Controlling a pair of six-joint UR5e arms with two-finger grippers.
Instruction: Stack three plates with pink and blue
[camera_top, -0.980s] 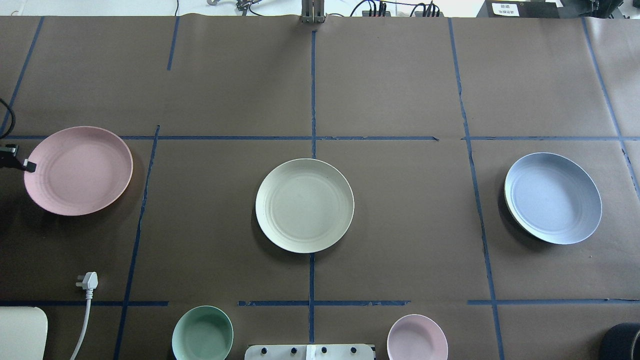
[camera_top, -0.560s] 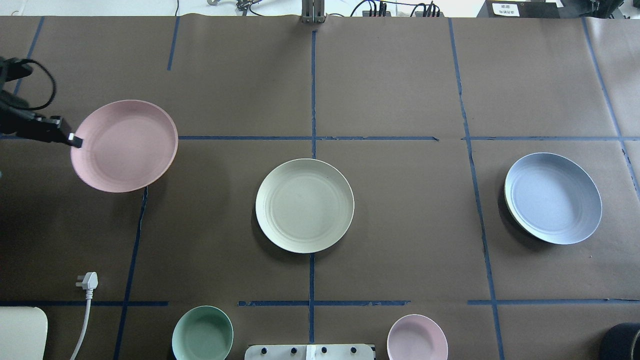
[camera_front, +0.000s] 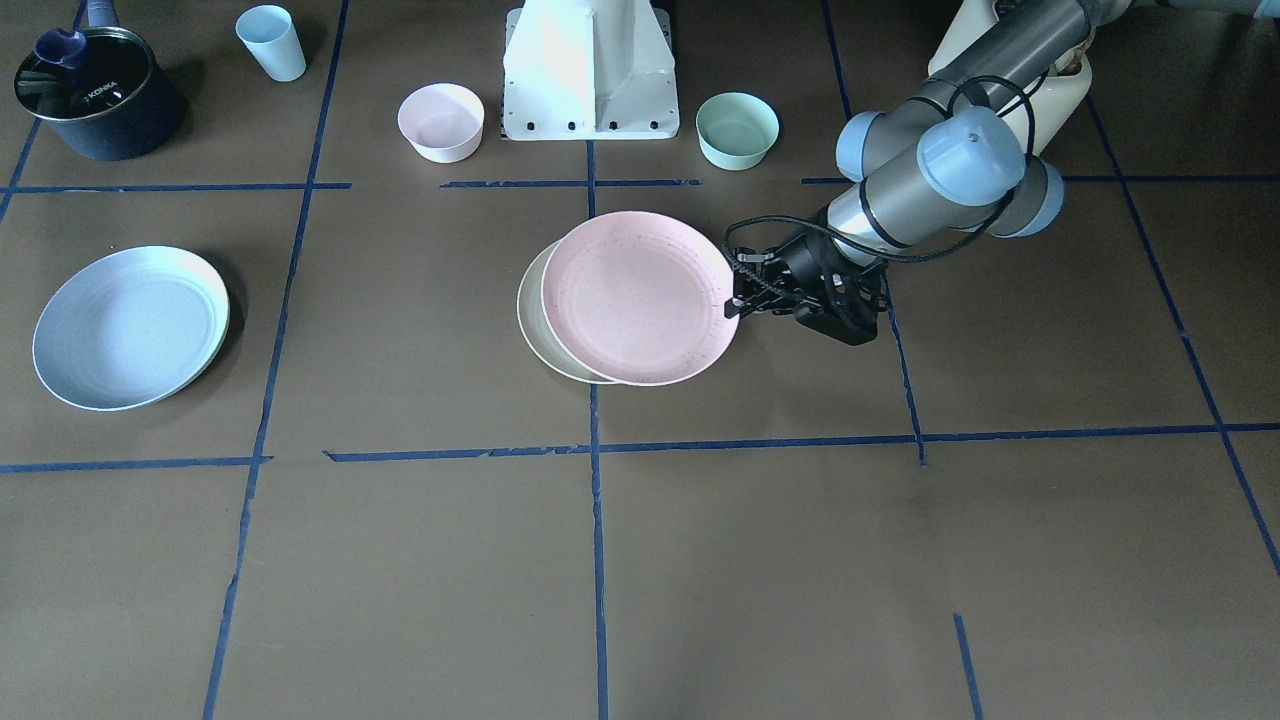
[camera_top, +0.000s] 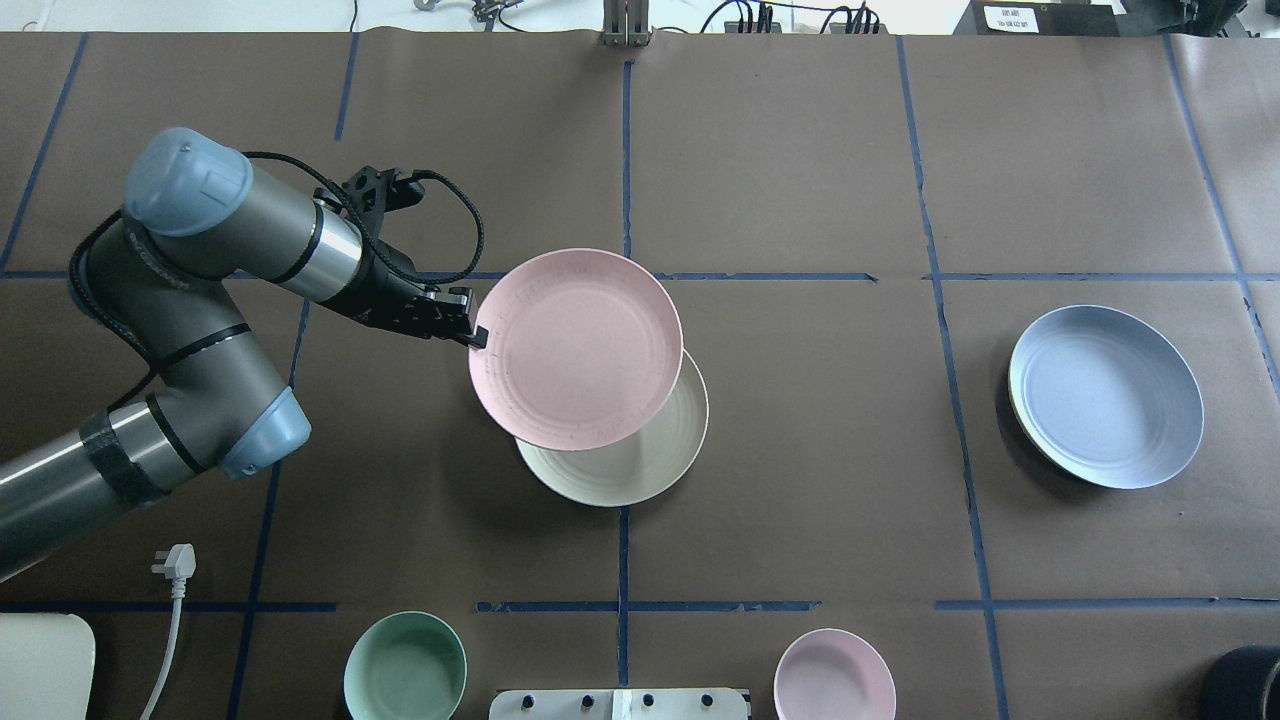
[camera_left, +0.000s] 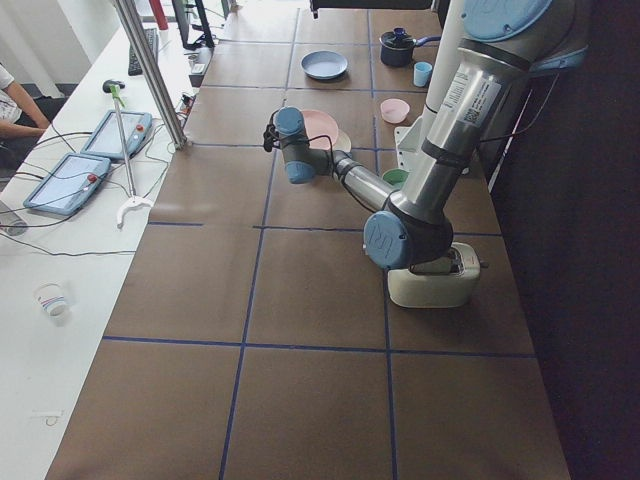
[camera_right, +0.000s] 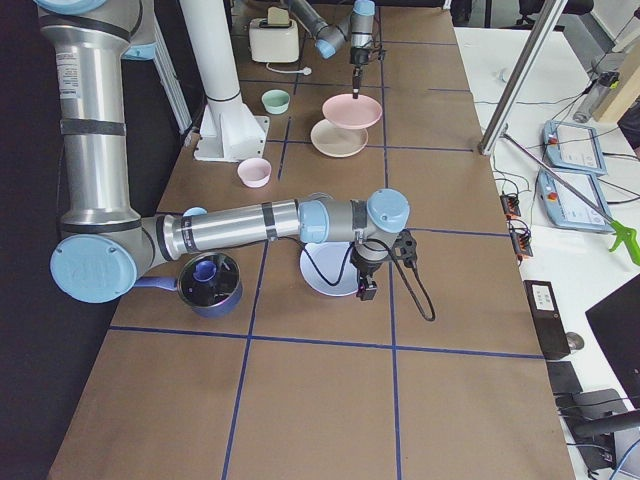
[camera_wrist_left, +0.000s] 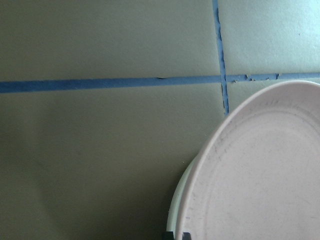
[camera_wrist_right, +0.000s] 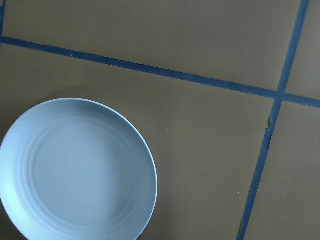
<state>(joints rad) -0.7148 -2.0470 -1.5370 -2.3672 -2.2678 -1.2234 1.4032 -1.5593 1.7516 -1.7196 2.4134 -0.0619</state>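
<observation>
Left gripper (camera_top: 479, 338) clamps the pink plate (camera_top: 577, 348) by its rim, over the white plate (camera_top: 640, 470) (offset); right gripper (camera_right: 366, 292): empty; open or closed, cannot tell.

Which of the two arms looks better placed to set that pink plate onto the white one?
Left. The left gripper pinches the pink plate by its rim, and that plate hangs over the cream plate, a little off-centre. The right gripper is far off, beside the blue plate.

Brown paper (camera_top: 800, 150) taped with blue lines (camera_top: 627, 180) covers the table (camera_top: 800, 520); beside it stands a white bench (camera_left: 60, 310) holding two tablets (camera_left: 65, 183).
</observation>
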